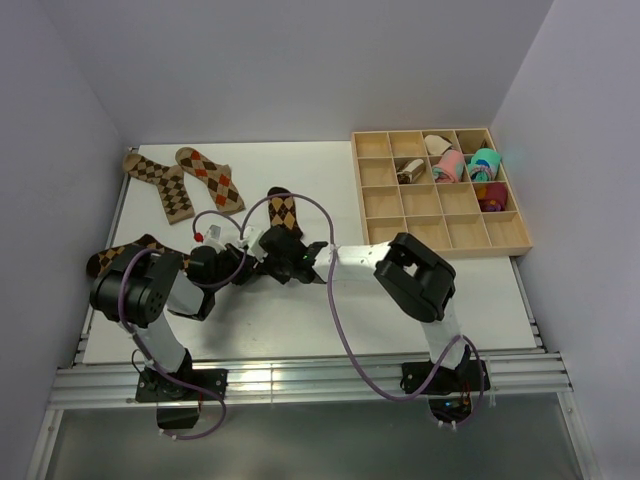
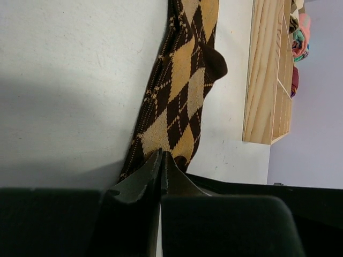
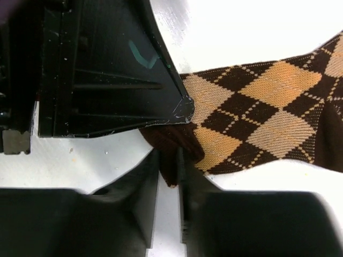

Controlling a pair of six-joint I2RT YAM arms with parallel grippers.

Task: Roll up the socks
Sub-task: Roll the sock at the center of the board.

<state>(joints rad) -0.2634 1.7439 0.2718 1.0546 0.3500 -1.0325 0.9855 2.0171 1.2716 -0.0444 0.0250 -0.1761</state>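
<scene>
Right gripper [image 3: 168, 158] pinches argyle sock [image 3: 257, 115] by its dark cuff.
Alongside, left gripper [image 2: 162, 156] is pressed shut, tips at that same sock end on the white table [image 1: 260, 320].

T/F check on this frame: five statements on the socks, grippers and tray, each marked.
1. The left gripper and right gripper are both at the same end of the centre sock. True.
2. The centre sock is rolled into a bundle. False: it lies flat and unrolled.
3. Two argyle socks lie flat at the table's far left. True.
4. Every compartment of the tray is empty. False: rolled bundles sit in its far compartments, toward the right.
5. The left gripper is wide open. False: its fingers are shut on the centre sock's end.
</scene>
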